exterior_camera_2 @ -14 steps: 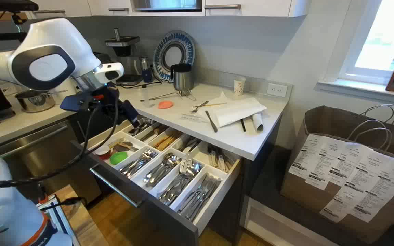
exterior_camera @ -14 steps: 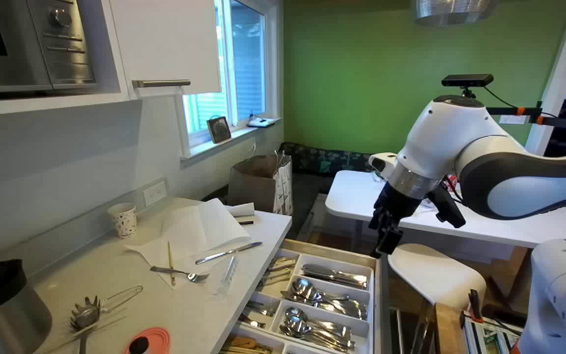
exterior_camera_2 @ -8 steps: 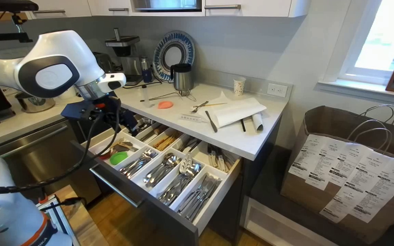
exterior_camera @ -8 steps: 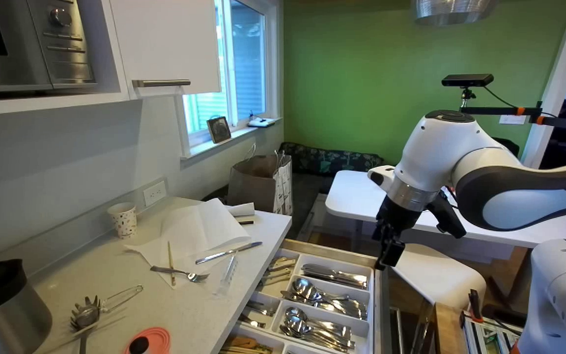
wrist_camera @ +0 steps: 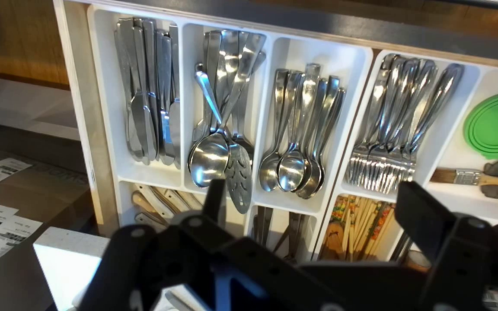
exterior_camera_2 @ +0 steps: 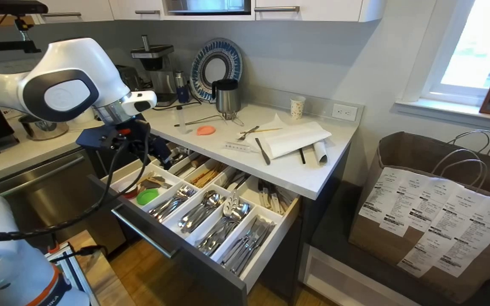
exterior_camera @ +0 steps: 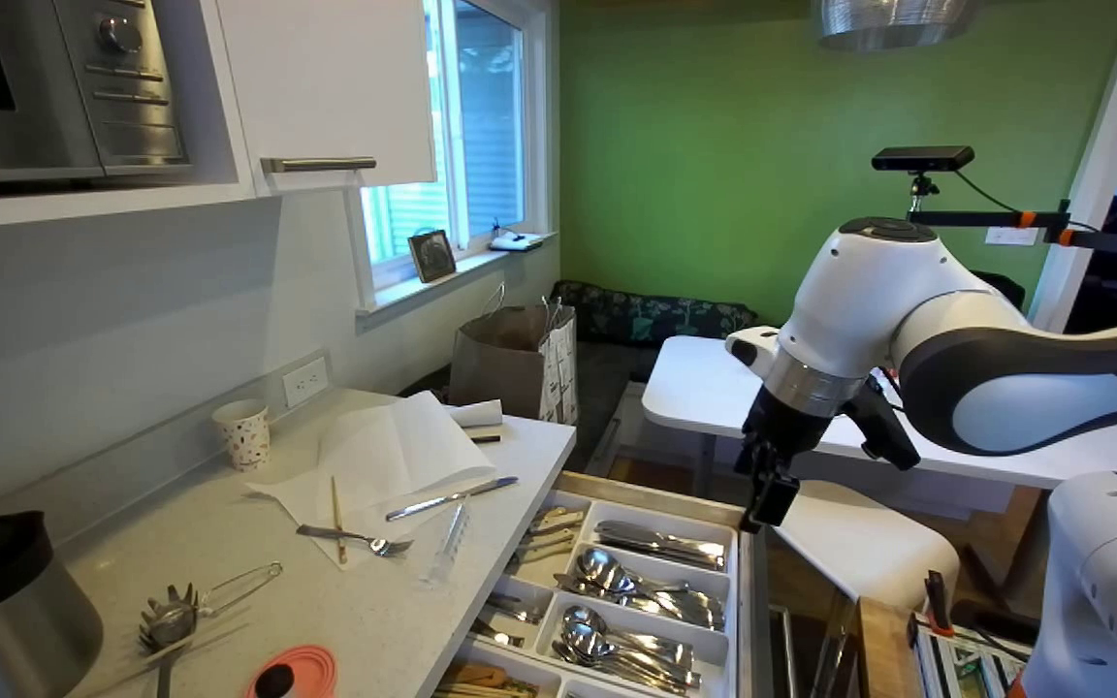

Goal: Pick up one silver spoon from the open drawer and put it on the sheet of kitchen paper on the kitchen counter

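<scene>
Silver spoons (wrist_camera: 292,170) lie in a narrow compartment of the open drawer (wrist_camera: 87,108), between large serving spoons and forks. They also show in both exterior views (exterior_camera: 617,650) (exterior_camera_2: 202,210). My gripper (wrist_camera: 311,196) is open and empty above the drawer. In the wrist view its fingers stand wide apart, with the spoon bowls just beyond the gap. It also shows in both exterior views (exterior_camera: 772,485) (exterior_camera_2: 164,155). The white sheet of kitchen paper (exterior_camera: 403,441) lies rumpled on the kitchen counter (exterior_camera: 326,611); both also show in an exterior view, paper (exterior_camera_2: 300,138) and counter (exterior_camera_2: 287,176).
A table knife (exterior_camera: 452,498), a fork (exterior_camera: 355,539) and a thin stick (exterior_camera: 336,514) lie by the paper. A patterned cup (exterior_camera: 244,436) stands behind. The counter edge overhangs the drawer's back. A brown paper bag (exterior_camera_2: 423,229) stands beside the counter.
Between the oldest frames and half a second ago, the arm and gripper came lower over the drawer. Since then nothing has visibly moved.
</scene>
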Tool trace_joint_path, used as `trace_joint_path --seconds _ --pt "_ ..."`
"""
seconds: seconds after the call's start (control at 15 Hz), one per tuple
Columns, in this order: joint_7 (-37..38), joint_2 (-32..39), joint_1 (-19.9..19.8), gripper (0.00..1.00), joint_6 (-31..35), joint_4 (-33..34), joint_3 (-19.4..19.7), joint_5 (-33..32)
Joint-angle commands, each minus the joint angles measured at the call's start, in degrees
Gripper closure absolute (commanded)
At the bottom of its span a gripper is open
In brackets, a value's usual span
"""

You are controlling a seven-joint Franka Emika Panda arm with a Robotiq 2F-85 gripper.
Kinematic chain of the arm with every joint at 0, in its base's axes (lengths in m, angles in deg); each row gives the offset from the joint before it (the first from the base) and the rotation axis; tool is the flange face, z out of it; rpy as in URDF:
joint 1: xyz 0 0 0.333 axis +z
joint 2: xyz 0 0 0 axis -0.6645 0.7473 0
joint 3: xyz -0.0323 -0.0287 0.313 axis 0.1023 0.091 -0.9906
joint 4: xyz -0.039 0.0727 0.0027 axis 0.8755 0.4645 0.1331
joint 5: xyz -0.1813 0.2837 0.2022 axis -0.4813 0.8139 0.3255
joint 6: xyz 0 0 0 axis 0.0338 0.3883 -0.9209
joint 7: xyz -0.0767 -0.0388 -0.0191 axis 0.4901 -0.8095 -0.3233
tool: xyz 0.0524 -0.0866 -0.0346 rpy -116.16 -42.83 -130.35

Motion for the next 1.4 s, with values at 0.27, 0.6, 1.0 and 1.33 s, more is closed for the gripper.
trace_joint_path --seconds 0.27,0.6,1.0,1.33 --pt "1.4 7.7 1.2 0.0 3.0 2.8 -0.2 0.6" --pt "1.7 17.5 2.0 0.0 7.2 3.5 -1.0 0.7" --pt "3.3 28.1 0.2 0.0 17.7 3.8 -0.7 -0.5" --pt "8.3 36.4 -2.4 0.0 25.3 4.4 -1.3 -1.3"
